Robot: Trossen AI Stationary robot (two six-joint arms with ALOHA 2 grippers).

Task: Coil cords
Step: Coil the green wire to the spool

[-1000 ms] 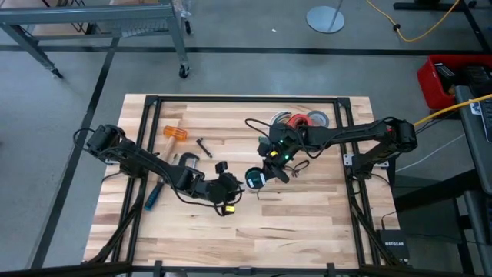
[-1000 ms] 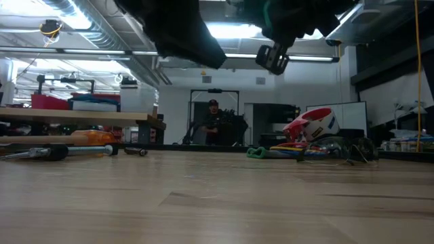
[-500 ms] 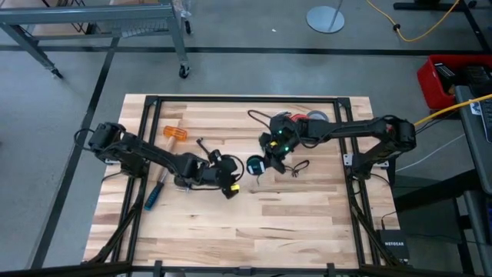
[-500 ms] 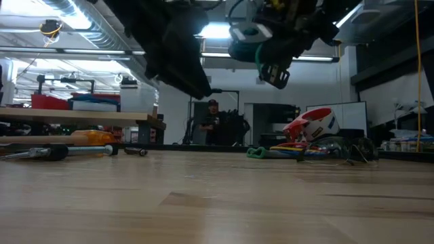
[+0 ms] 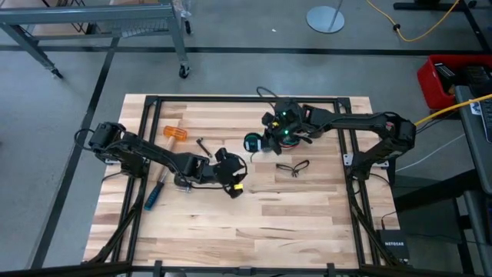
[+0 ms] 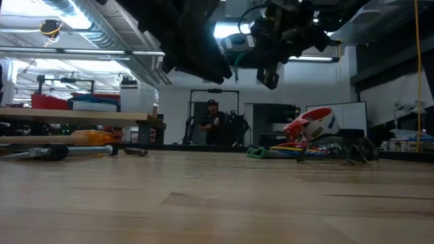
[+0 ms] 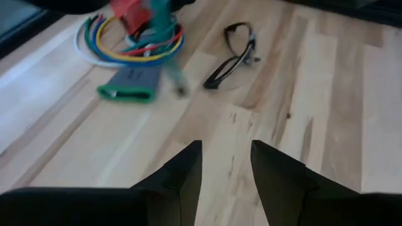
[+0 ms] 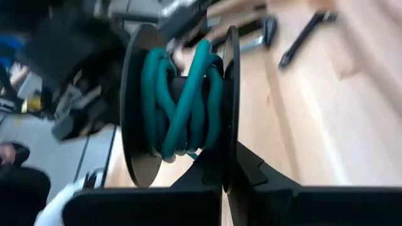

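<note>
The name NETGEAR is readable. The right gripper [image 5: 265, 141] is clamped on a spool [image 8: 179, 107] wound with teal cord [image 8: 182, 103], raised slightly right-of-centre. The left gripper [image 5: 236, 187], fingers parted and empty, hovers mid-table over bare wood.

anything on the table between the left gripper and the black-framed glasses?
Nothing. In the high view, only bare wood lies between the left gripper and the black-framed glasses. The left wrist view shows the same.

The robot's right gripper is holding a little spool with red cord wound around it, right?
Not quite: the cord on the spool is teal-green, not red, as the right wrist view shows. The right gripper is indeed holding that spool.
</note>
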